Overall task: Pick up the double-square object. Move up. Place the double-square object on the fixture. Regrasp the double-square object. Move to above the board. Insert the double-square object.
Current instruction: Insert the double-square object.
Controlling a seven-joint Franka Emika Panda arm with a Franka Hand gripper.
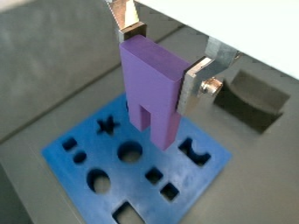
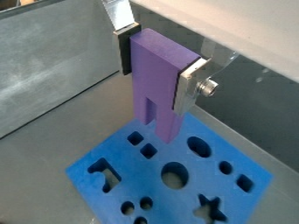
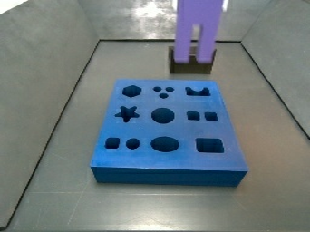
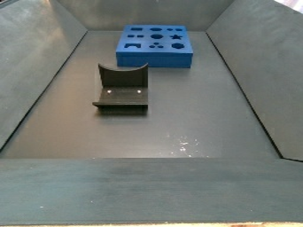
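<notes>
Here the board (image 1: 128, 166) lies flat on the grey floor, a bright-blue slab cut with dark shapes: a star, circles, squares and others, seen in both wrist views (image 2: 176, 175) and both side views (image 3: 164, 127) (image 4: 157, 43). The fixture (image 4: 122, 89), dark and open-topped with raised side walls, stands on the floor apart from the board; in a wrist view it sits off past one finger (image 1: 260, 96), and in a side view it shows behind the board's far edge (image 3: 191, 64). The gripper (image 1: 163, 66) hangs above the board, its silver fingers (image 2: 193, 83) pinching the double-square object (image 1: 152, 87) between them. This light-purple block hangs upright, notched end down, clear of the board's surface in both wrist views (image 2: 158, 83). In a side view its lower part (image 3: 198, 27) shows at the frame's upper edge, the gripper itself out of sight.
</notes>
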